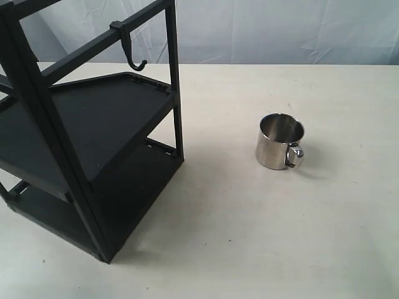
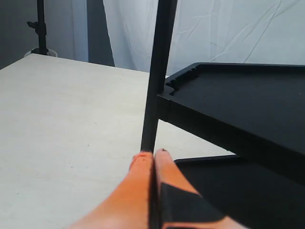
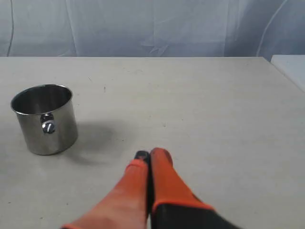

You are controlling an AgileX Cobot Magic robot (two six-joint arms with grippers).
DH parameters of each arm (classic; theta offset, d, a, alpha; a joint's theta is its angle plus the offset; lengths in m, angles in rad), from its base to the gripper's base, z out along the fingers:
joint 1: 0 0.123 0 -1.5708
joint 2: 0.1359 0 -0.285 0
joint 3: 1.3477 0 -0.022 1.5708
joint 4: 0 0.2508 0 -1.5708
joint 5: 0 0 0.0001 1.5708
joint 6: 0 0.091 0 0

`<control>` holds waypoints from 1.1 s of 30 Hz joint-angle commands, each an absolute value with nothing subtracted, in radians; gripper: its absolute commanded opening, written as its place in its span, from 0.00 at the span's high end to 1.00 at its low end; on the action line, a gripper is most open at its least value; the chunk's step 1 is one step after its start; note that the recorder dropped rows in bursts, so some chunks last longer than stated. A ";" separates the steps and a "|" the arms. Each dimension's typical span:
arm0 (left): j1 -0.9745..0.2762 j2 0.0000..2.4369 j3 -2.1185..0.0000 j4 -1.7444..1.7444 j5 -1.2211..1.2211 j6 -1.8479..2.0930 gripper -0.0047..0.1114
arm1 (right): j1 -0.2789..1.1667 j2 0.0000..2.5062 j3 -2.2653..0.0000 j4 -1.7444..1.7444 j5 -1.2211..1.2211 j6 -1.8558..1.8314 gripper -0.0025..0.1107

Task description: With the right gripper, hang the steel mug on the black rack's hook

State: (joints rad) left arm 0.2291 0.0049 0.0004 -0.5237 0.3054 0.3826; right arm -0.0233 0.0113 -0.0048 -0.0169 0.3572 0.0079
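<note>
The steel mug (image 1: 279, 142) stands upright on the pale table, its looped handle turned toward the front right. In the right wrist view the mug (image 3: 44, 119) sits apart from my right gripper (image 3: 150, 155), whose orange fingers are pressed together and hold nothing. The black rack (image 1: 87, 131) fills the left of the exterior view. The hook (image 1: 129, 47) hangs bare from its upper bar. My left gripper (image 2: 153, 153) is shut and empty, its tips close to a rack post (image 2: 157, 76). Neither gripper appears in the exterior view.
The rack's flat tray shelves (image 2: 248, 100) stand one above another. A white cloth backdrop (image 1: 280, 28) hangs behind the table (image 1: 249, 237). A dark stand (image 2: 40, 26) rises beyond the table's far corner in the left wrist view.
</note>
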 commanded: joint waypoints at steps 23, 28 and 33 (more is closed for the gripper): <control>0.228 0.000 0.000 -0.532 0.285 0.380 0.95 | -0.028 0.241 -0.321 0.589 -0.006 0.049 0.99; 0.228 0.000 0.000 -0.545 0.276 0.380 0.95 | -0.028 0.672 -0.719 0.401 0.404 -0.040 0.99; 0.228 0.000 0.000 -0.560 0.268 0.380 0.95 | -0.028 1.101 -1.024 0.211 0.698 -0.026 0.99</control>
